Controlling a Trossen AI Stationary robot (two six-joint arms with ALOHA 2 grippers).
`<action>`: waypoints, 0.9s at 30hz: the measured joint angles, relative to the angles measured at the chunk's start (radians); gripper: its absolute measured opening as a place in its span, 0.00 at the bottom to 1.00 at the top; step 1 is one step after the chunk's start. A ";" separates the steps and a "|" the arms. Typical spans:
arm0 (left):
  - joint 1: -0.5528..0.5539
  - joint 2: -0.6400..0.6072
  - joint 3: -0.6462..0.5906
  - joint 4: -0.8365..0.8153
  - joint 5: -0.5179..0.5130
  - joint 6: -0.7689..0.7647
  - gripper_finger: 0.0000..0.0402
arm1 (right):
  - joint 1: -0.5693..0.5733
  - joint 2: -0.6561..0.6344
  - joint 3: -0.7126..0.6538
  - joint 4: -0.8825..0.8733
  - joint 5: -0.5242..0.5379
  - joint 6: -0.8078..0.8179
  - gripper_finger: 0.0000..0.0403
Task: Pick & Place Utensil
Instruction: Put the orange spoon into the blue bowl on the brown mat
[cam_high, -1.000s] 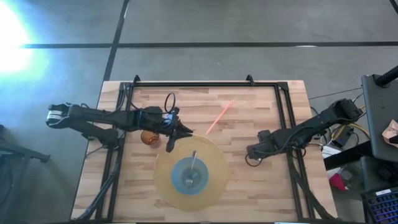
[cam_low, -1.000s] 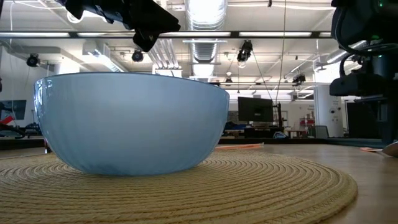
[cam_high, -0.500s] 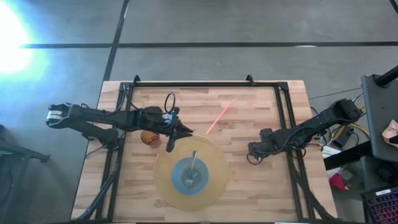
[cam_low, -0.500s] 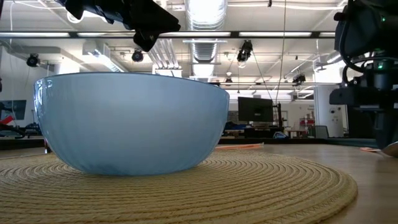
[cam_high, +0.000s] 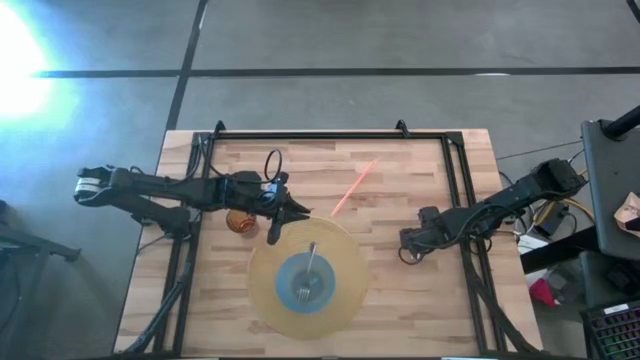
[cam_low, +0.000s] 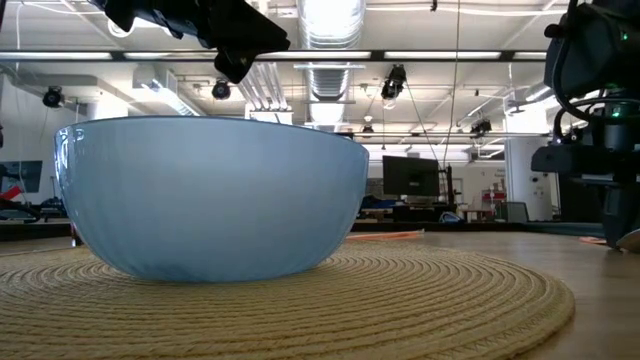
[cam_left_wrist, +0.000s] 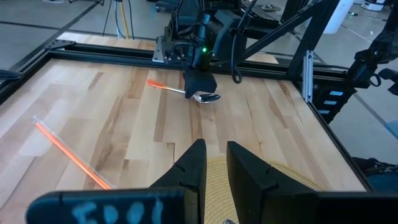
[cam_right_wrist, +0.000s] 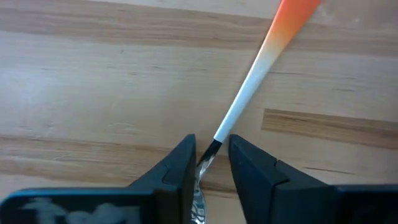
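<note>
**Right tool low over the spoon on the desk**

The right tool (cam_high: 406, 250) was down at the wooden desk (cam_high: 400, 300), to the right of the round straw mat (cam_high: 340, 290). In its wrist view the two dark fingers (cam_right_wrist: 180, 163) stood on both sides of the thin neck of a spoon (cam_right_wrist: 249, 87), where the white and orange handle meets the metal part. The fingers were close beside the neck with a small gap, so they looked not closed yet; I could not tell if they touched it. The spoon lay flat on the wood, well apart from the mat. From the left wrist view the same spoon (cam_left_wrist: 186, 93) was seen far across the desk, its metal bowl under the right tool (cam_left_wrist: 200, 81).

The left tool (cam_high: 285, 222) hung above the desk at the upper left edge of the mat, its fingers (cam_left_wrist: 193, 168) almost together and holding nothing. Just beside this arm a small orange thing (cam_high: 240, 221) sat on the wood.

On the mat stood a pale blue bowl (cam_high: 304, 281), and a fork (cam_high: 308, 272) lay inside it. A long orange straw (cam_high: 353, 188) lay at an angle on the desk behind the mat, touching nothing.
</note>
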 joint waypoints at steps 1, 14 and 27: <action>0.000 0.000 0.000 0.000 0.000 0.000 0.14 | 0.000 0.000 0.000 -0.001 0.000 -0.004 0.22; 0.001 0.000 -0.024 0.018 0.000 -0.008 0.14 | 0.000 0.002 0.006 -0.012 0.017 -0.167 0.04; 0.001 0.000 -0.072 0.179 -0.002 -0.031 0.14 | 0.018 0.004 0.177 0.007 0.187 -0.459 0.03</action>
